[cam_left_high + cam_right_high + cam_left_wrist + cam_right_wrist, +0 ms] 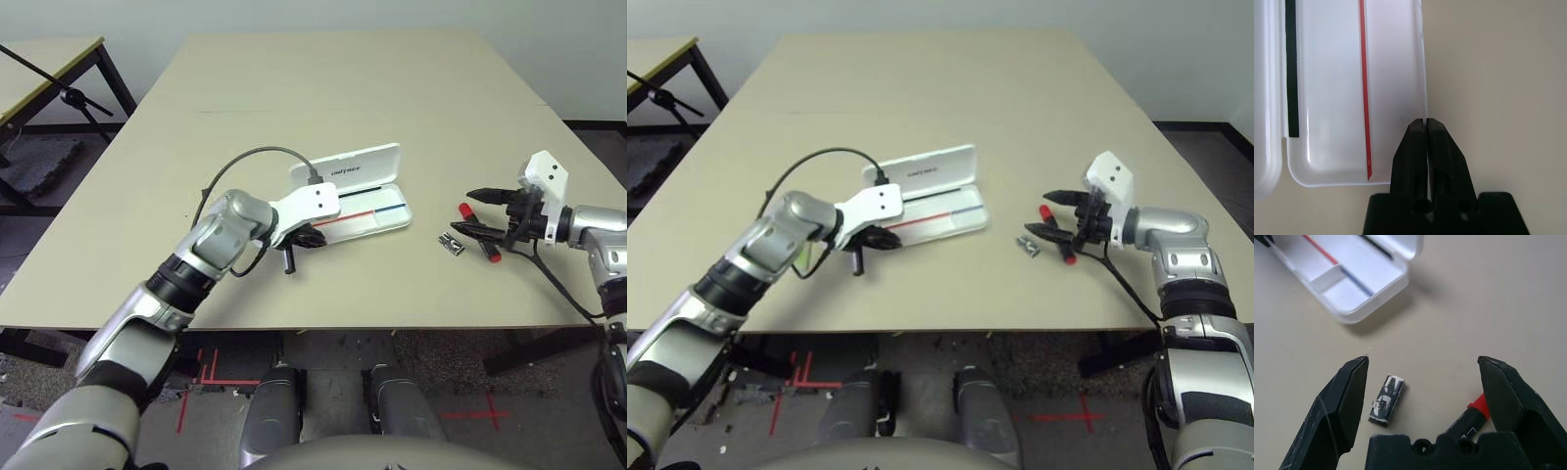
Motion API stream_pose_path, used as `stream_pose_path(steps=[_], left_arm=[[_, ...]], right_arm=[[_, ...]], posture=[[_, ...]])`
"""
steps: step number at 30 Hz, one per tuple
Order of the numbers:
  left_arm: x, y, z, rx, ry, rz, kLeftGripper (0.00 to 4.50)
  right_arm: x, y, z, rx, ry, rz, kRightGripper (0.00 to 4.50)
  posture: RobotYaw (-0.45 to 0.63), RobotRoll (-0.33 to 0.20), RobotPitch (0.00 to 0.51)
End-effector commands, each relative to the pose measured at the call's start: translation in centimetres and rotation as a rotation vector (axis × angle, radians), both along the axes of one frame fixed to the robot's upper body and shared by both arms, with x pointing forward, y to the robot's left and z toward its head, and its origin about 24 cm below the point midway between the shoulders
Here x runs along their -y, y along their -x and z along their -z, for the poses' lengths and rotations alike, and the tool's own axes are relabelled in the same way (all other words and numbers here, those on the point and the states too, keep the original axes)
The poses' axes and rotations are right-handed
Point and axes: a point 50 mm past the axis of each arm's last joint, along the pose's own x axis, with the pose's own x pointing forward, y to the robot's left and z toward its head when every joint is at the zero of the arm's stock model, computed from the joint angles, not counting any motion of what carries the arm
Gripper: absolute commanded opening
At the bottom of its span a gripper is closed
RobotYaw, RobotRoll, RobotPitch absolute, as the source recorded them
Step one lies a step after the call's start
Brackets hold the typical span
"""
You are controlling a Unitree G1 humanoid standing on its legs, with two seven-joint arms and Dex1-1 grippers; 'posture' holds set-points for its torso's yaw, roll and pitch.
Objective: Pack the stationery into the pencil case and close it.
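Observation:
The white pencil case (355, 166) lies open at mid-table, its lid raised behind the tray (382, 220) with the red and blue stripe. My left gripper (313, 238) is shut on the near rim of the tray's left end (1327, 98). A short dark part of the gripper juts out under that wrist, with a sliver of lime green (804, 257) beside the forearm. My right gripper (1423, 363) hangs open over the small black-and-white block (1386, 398) and the red marker (1476, 406); both lie on the table (294, 88) right of the case.
The beige table stretches bare behind the case and to its left. A second table with a black stand (59, 88) is at the far left. A black cable (255, 157) loops over my left wrist.

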Motion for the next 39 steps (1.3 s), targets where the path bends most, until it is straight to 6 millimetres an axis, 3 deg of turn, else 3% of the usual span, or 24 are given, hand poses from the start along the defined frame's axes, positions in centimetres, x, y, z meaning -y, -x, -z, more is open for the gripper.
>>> stream_pose_path(steps=[1, 10, 39], left_arm=[[0.4, 1.5, -0.2, -0.007, 0.009, 0.101, 0.03], [0.1, 2.4, 0.2, -0.033, 0.009, 0.148, 0.03], [-0.9, 1.8, 0.4, -0.017, 0.001, 0.057, 0.03]], right_arm=[[-0.1, 0.1, 0.1, -0.015, 0.004, -0.011, 4.5], [-0.6, -0.2, 0.3, -0.019, 0.011, -0.025, 4.5], [-1.4, -0.7, 1.0, -0.019, 0.024, -0.048, 4.5]], posture=[[0.01, 0.0, 0.052], [0.01, 0.0, 0.049], [0.03, 0.0, 0.05]])
